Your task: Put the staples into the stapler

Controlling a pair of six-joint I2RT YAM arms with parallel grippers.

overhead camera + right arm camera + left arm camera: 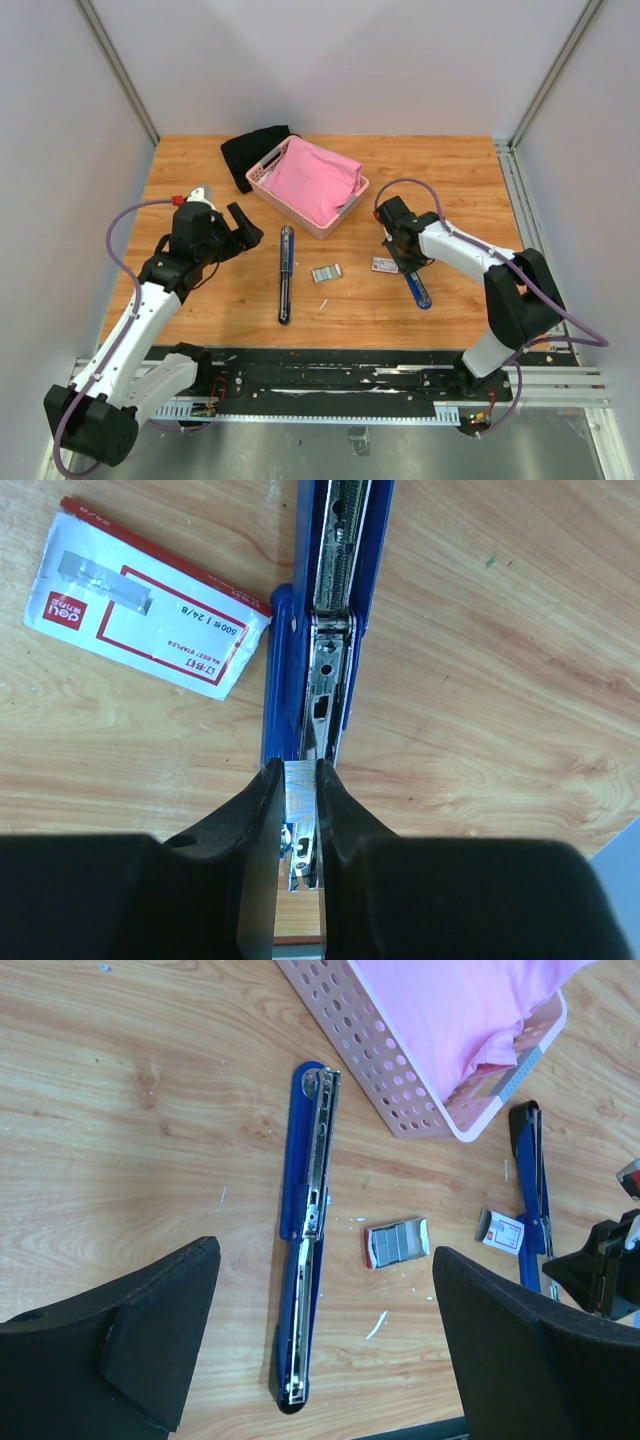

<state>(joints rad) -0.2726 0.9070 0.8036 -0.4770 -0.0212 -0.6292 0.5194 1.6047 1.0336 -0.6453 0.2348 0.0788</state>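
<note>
Right jaws pinch a silvery strip of staples [299,788] over the near end of the open stapler [332,670], its channel running straight ahead of them; left jaws gape, well apart.

a robot lab cell: plain white walls [340,60] joined by aluminium rails [120,70] around a wooden table [450,170].

The tabletop [450,170] is matt grained wood, the basket [385,1060] smooth plastic, the stapler [335,650] glossy blue with bright metal, the staples [298,790] shiny metal, the carton [150,595] paper.
</note>
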